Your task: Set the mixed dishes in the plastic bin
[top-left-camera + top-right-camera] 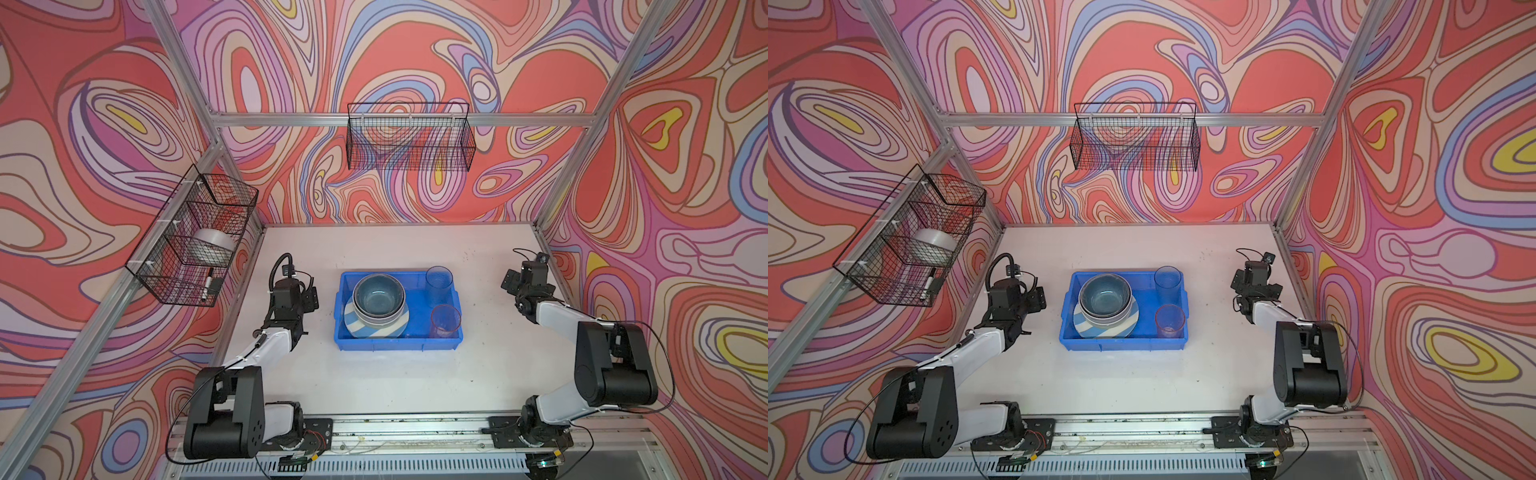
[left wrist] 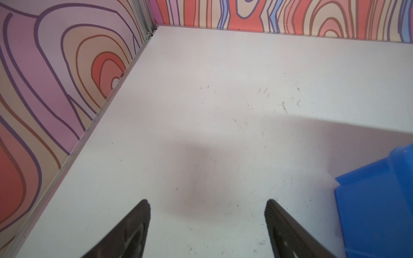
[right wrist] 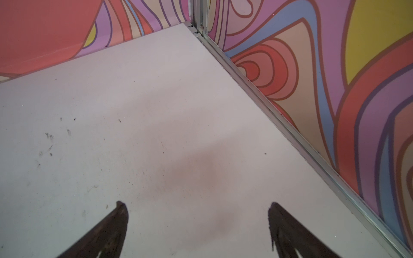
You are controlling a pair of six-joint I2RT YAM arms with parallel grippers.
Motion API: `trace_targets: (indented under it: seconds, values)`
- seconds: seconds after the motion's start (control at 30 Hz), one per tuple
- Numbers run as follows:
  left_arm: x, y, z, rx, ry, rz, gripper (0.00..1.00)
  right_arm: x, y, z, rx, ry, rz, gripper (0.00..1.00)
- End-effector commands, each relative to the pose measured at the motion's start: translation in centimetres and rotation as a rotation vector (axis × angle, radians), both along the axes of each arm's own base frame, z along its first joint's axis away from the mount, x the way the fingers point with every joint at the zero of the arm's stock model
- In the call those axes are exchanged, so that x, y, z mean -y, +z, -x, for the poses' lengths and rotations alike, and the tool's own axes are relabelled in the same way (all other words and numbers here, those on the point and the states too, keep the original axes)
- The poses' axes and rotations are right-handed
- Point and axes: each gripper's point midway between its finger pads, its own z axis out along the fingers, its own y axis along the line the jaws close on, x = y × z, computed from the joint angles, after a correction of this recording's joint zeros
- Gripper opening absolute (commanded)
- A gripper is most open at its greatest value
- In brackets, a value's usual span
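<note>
Smack in the middle of the white table [image 1: 374, 386] sits the blue plastic bin [image 1: 397, 344], and honestly it looks fully loaded. On its left side a striped plate [image 1: 360, 329] lies flat with bowls stacked on it: a teal bowl [image 1: 378, 294] nested in a paler bowl [image 1: 375, 321]. I can't tell if anything else is hiding under that stack. On the bin's right side two tumblers stand upright, the blue tumbler [image 1: 439, 281] at the far corner and the pink tumbler [image 1: 445, 322] nearer.

Both top views show no dishes on the table outside the bin. The left gripper [image 2: 207, 207] hovers over bare table just left of the bin, jaws spread wide with nothing between them. The right gripper [image 3: 197, 207] is over by the far right corner, well apart from the bin, also spread and empty.

My read is that the job's done, or as good as, since I see nothing left to grab. The white roll [image 1: 214, 243] in the left wire basket [image 1: 183, 286] isn't a dish.
</note>
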Motion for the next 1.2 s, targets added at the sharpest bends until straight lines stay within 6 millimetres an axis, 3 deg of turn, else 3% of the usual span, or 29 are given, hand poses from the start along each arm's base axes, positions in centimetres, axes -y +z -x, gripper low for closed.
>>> trace_targets:
  seconds: [0.0, 0.63, 0.77, 0.9, 1.17]
  values:
    - [-0.3, 0.2, -0.9, 0.067, -0.01, -0.034, 0.84, 0.3, -0.3, -0.5, 0.064, -0.016, -0.003, 0.98]
    - [-0.5, -0.3, -1.5, 0.042, -0.028, -0.086, 0.84, -0.6, -0.3, -1.3, 0.144, 0.05, -0.017, 0.98]
    - [1.5, -0.2, -1.2, 0.084, -0.106, 0.006, 0.84, -1.2, -0.3, -1.6, 0.158, 0.074, -0.043, 0.99]
    - [1.6, 0.4, -1.4, 0.155, -0.108, 0.021, 0.84, -1.5, -0.2, -1.5, 0.167, 0.091, -0.047, 0.98]
    - [2.0, -1.6, -2.1, 0.173, -0.13, 0.03, 0.85, -2.8, 0.5, -2.0, 0.225, 0.191, -0.024, 0.99]
